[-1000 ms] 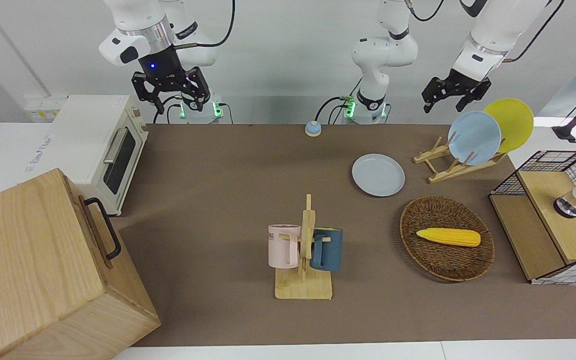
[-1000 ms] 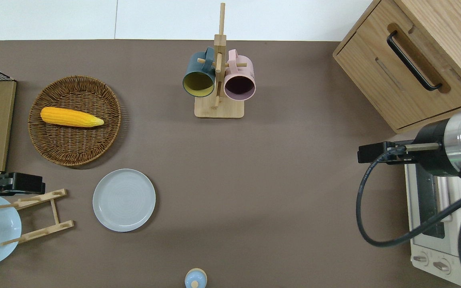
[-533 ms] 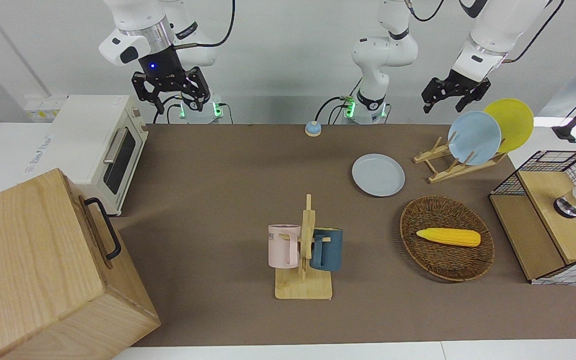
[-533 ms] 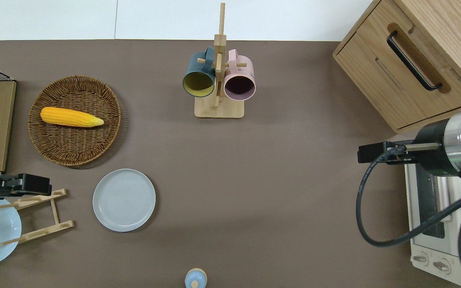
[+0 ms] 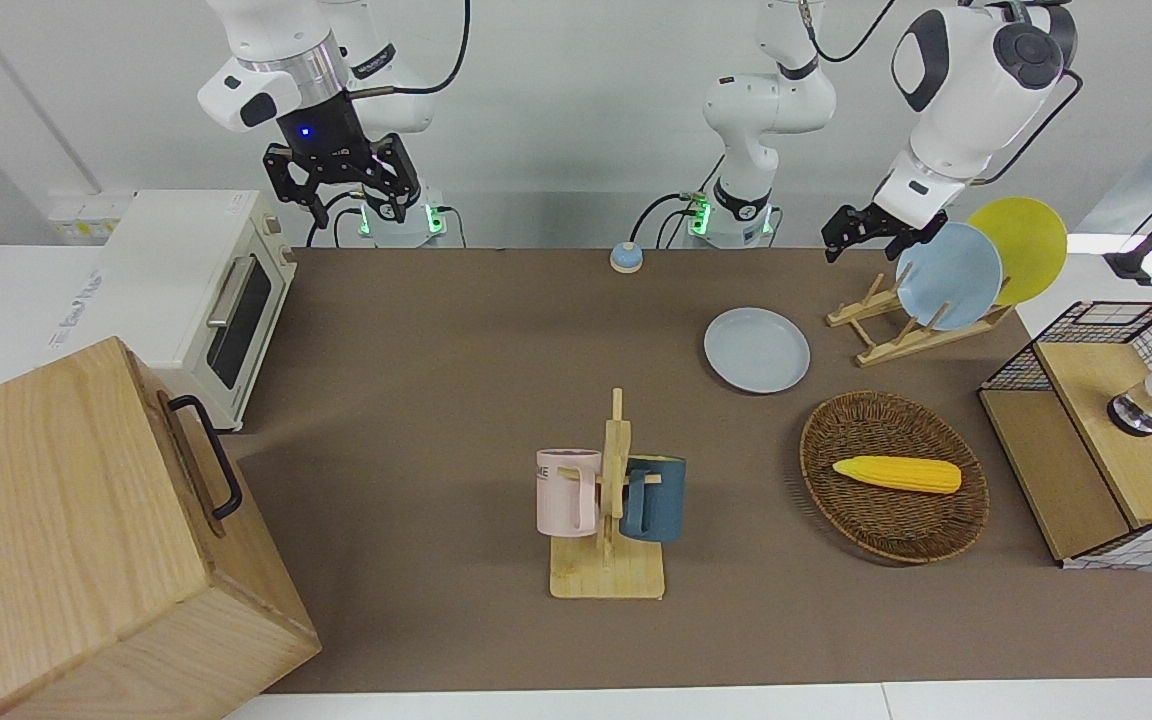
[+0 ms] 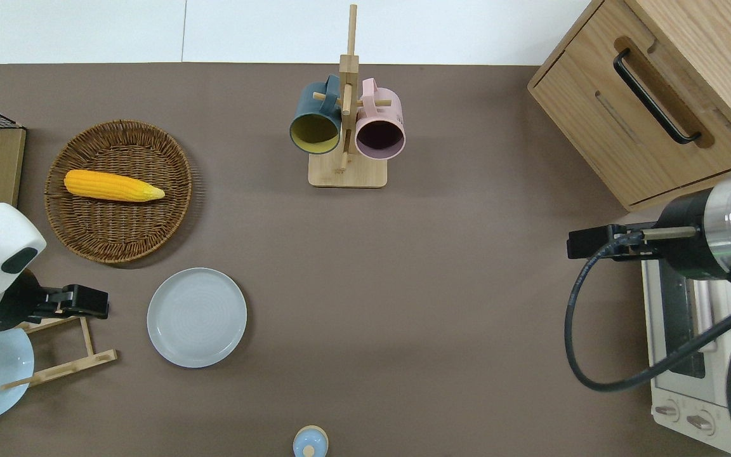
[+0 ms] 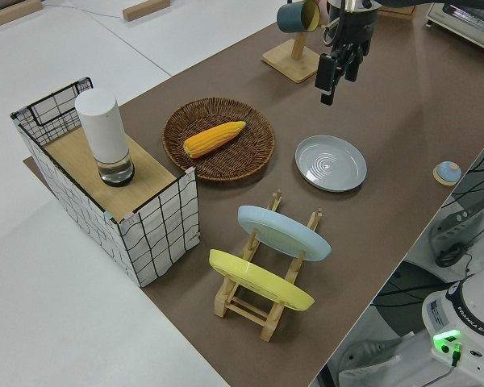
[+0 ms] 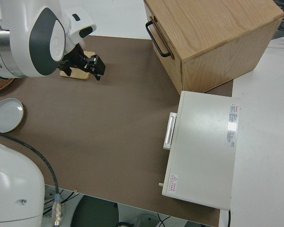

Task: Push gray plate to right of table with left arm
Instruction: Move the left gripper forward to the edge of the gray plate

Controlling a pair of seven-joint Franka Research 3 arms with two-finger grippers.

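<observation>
Gray plate [image 6: 197, 317]: round, shallow, smooth

Left gripper [image 6: 89, 302] lowering (wrist bent down), right arm parked

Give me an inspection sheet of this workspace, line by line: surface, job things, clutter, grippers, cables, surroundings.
Surface: brown table with white edges.
Job's things: gray plate flat on the table, untouched, beside the plate rack and nearer to the robots than the wicker basket.
Clutter: corn cob in the wicker basket; sky-blue plate and yellow plate upright in the plate rack; mug rack with a teal and a pink mug; small blue bell.
Grippers: left gripper over the plate rack; right arm parked.
Cables: black cable looping from the right wrist.
Surroundings: wooden cabinet, toaster oven, wire crate.
</observation>
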